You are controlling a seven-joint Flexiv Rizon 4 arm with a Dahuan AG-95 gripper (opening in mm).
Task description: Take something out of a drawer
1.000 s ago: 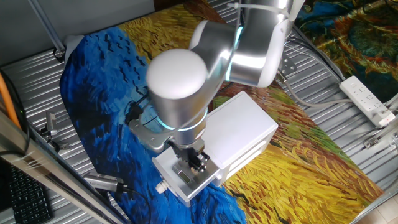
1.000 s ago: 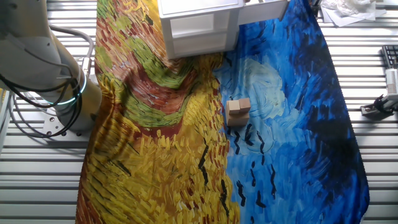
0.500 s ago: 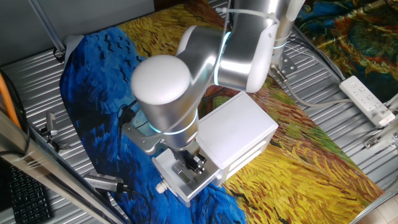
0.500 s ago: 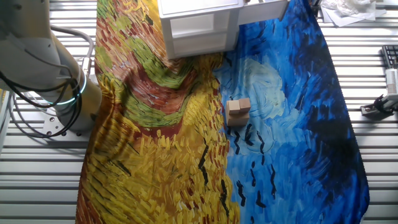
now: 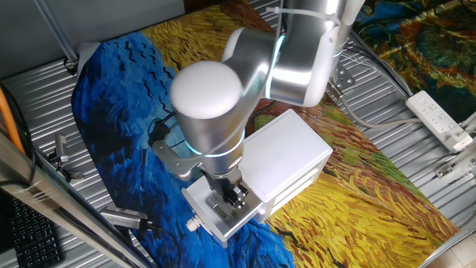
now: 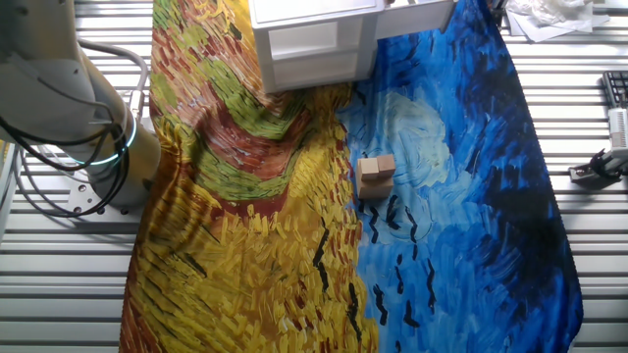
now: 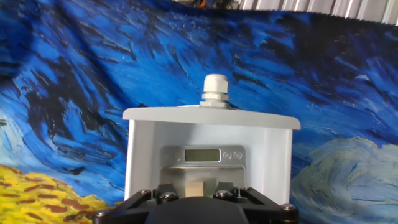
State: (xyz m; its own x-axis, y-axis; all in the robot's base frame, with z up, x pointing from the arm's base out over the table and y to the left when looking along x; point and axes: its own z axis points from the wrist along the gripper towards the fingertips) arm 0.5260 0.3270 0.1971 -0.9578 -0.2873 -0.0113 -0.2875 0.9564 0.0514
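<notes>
Hand view: the gripper reaches down into the open drawer.
Whether its fingers hold the small pale block cannot be told; next it should lift straight up.

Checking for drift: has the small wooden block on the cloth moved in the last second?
No. The wooden block sits at the same spot below the white cabinet.
</notes>
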